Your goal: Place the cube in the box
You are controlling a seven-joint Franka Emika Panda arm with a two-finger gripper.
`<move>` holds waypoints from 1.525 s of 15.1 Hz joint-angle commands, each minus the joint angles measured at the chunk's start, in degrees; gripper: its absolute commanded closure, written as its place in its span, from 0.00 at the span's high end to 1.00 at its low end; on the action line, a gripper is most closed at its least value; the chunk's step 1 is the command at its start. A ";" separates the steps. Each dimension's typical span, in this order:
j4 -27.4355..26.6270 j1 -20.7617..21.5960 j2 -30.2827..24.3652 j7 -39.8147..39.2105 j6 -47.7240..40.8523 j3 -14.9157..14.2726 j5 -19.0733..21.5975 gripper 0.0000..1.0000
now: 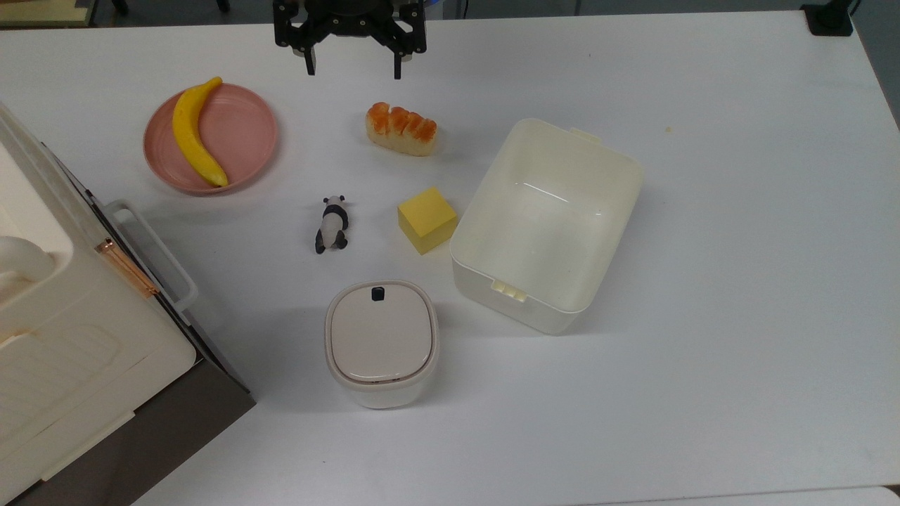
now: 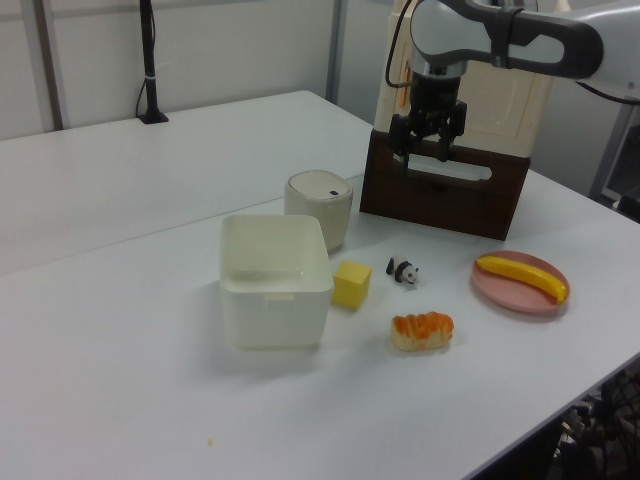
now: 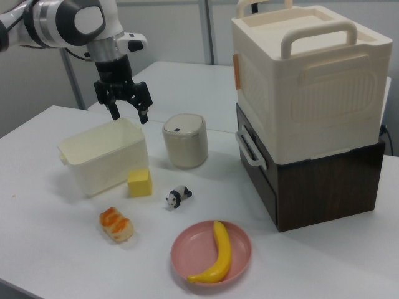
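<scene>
The yellow cube [image 1: 427,219] [image 2: 351,284] [image 3: 139,183] rests on the white table, right beside the cream-white box [image 1: 547,223] [image 2: 274,279] [image 3: 104,156], on the top view's left of it. The box is lidless and holds nothing. My gripper [image 1: 353,72] [image 2: 424,160] [image 3: 129,116] hangs open well above the table, at the upper edge of the top view, clear of the cube. Nothing is between its black fingers [image 1: 309,62].
A pink plate [image 1: 241,130] carries a banana [image 1: 196,132]. A bread roll [image 1: 401,128], a small panda figure [image 1: 332,223] and a lidded square canister [image 1: 381,342] lie around the cube. A big white appliance [image 1: 63,337] on a dark base fills the top view's lower left.
</scene>
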 commanded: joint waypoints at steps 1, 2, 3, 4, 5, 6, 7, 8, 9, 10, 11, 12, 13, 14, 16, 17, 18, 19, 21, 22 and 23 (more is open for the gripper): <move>-2.96 0.40 -2.12 1.07 -0.53 0.55 0.31 1.00; -3.05 0.40 -2.12 1.07 -0.53 0.55 0.31 1.00; -3.05 0.40 -2.12 0.98 -0.53 0.55 0.31 1.00; -3.05 0.40 -2.12 0.98 -0.53 0.55 0.31 1.00; -3.05 0.40 -2.12 0.98 -0.53 0.55 0.31 1.00; -3.05 0.40 -2.12 0.98 -0.53 0.55 0.31 1.00; -3.23 0.40 -2.12 0.98 -0.53 0.64 0.31 1.00; -3.40 0.48 -2.12 0.98 -0.53 0.64 0.31 1.00; -3.40 0.48 -2.12 0.98 -0.53 0.64 0.31 1.00; -3.40 0.49 -2.12 0.98 -0.44 0.64 0.31 1.00; -3.40 0.49 -2.12 0.63 -0.36 0.64 0.31 1.00; -3.40 0.49 -2.04 0.28 -0.18 0.64 0.31 1.00; -3.40 0.49 -2.04 0.27 -0.01 0.64 0.31 1.00; -3.40 0.49 -2.04 0.27 0.00 0.64 0.31 1.00; -3.67 0.49 -1.95 0.19 0.17 0.64 0.40 1.00; -4.02 0.49 -1.95 0.19 0.43 0.64 0.83 1.00; -4.89 0.57 -1.95 0.01 2.35 0.64 1.71 1.00; -6.03 0.57 -2.04 -0.34 4.02 0.64 1.98 1.00; -7.53 1.27 -2.04 -5.06 6.49 0.55 2.68 1.00; -8.58 1.54 -1.86 -9.79 7.72 0.21 4.08 1.00; -9.29 1.63 -1.69 -12.53 8.77 0.12 4.87 1.00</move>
